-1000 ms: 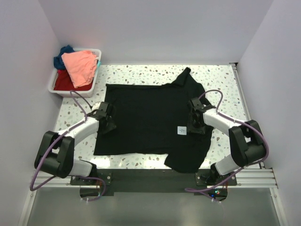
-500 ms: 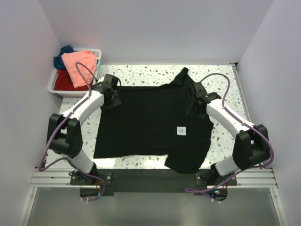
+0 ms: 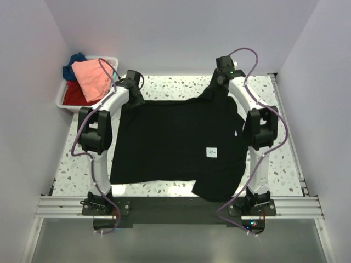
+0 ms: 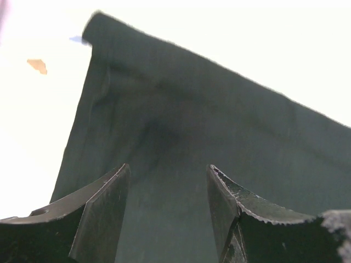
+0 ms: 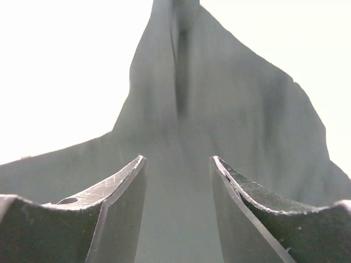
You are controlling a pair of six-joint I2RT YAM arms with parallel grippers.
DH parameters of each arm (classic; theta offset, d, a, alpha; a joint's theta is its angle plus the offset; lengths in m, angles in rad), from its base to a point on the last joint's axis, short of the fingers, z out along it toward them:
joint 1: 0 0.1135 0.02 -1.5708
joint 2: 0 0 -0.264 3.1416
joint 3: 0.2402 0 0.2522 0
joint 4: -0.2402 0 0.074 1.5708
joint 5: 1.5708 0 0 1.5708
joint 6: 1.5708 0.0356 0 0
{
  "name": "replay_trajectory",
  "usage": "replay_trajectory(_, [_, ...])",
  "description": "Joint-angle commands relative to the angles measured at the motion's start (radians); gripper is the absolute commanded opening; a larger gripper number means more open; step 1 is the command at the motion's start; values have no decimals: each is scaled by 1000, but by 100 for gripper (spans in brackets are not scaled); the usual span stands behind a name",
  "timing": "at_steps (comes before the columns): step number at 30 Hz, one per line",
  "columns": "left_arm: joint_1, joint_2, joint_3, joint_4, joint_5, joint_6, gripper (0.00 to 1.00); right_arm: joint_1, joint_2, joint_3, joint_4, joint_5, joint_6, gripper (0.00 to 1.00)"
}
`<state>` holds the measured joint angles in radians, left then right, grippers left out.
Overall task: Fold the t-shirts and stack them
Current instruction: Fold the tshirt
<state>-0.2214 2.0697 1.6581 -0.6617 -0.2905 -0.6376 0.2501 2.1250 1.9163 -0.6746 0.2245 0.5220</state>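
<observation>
A black t-shirt point(image 3: 170, 137) lies spread flat on the speckled table, its white neck label point(image 3: 212, 152) facing up and one part hanging over the near edge. My left gripper point(image 3: 135, 98) stands open over the shirt's far left corner. In the left wrist view the left gripper point(image 4: 167, 183) has black cloth point(image 4: 181, 131) below and between its fingers. My right gripper point(image 3: 219, 86) is open over the far right sleeve peak. The right wrist view shows the same gripper point(image 5: 178, 170) above the sleeve point(image 5: 219, 120). Salmon-pink point(image 3: 92, 78), red point(image 3: 74, 96) and dark blue point(image 3: 73, 61) t-shirts sit in the bin.
The white plastic bin point(image 3: 111, 87) stands at the table's far left corner, close to my left arm. White walls enclose the table on three sides. Bare speckled tabletop point(image 3: 274, 109) shows to the right of the shirt.
Both arms have swung from the shirt's mid sides out to its far edge, left to the far left corner, right to the far right sleeve. The shirt has barely shifted.
</observation>
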Motion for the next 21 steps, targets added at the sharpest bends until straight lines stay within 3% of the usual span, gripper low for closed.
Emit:
replay_trajectory(1, [34,53,129,48,-9,49,63,-49,176,272,12,-60,-36,53])
replay_trajectory(5, [77,111,158,82,-9,41,63,-60,254,354,65,-117,-25,53])
replay_trajectory(10, [106,165,206,96,-9,44,63,-61,295,305,164,-177,-22,54])
replay_trajectory(21, [123,283,331,119,45,61,63,-95,365,259,98,-140,4,52])
